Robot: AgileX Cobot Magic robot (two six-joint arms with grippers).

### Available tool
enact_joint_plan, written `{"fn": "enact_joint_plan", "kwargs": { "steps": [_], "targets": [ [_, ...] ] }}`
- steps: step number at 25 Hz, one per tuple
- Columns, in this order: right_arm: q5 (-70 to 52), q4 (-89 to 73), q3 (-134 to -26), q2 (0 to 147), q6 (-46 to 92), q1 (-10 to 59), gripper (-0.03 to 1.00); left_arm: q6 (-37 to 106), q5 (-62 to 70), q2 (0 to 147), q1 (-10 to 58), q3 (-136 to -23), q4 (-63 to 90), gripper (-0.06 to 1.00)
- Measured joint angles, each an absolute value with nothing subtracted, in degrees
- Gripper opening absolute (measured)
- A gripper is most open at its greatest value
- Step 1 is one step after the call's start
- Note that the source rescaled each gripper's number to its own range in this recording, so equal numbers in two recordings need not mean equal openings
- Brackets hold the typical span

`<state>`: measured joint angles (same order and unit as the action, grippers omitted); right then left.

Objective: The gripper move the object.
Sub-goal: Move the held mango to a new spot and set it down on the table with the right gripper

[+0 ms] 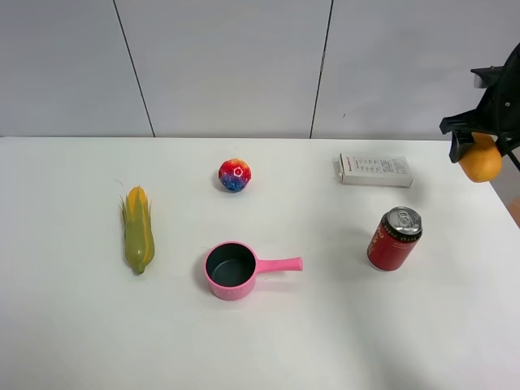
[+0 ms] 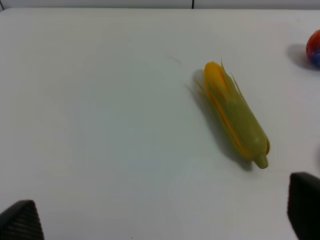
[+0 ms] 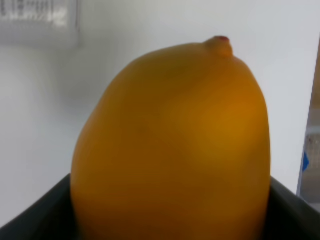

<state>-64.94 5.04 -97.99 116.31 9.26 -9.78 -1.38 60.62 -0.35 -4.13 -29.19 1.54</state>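
My right gripper (image 1: 478,145) hangs in the air at the far right edge of the table, shut on the orange-yellow mango-like object (image 1: 480,162). The object is lifted well above the table, beyond the white box. In the right wrist view the object (image 3: 175,145) fills the frame between the black fingers (image 3: 35,220). My left gripper (image 2: 160,220) is open and empty above bare table; only its two black fingertips (image 2: 20,222) show, and it is outside the high view.
On the white table (image 1: 81,341) lie a corn cob (image 1: 138,229) at the left, a multicoloured ball (image 1: 235,175) at mid back, a pink pot (image 1: 231,270) with handle pointing right, a red soda can (image 1: 395,238) and a white box (image 1: 375,171).
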Motion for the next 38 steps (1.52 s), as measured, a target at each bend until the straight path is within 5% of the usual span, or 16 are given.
{"fn": "enact_joint_plan", "kwargs": {
  "steps": [10,38],
  "targets": [
    [-66.73,4.06,-113.53,131.41,12.39,-9.91,0.00,-1.38,60.62,-0.35,-4.13,-29.19,1.54,1.00],
    [-58.26,3.90,-114.04,134.57,15.44,-16.66,0.00,-1.38,60.62,-0.35,-4.13,-29.19,1.54,1.00]
  ]
}}
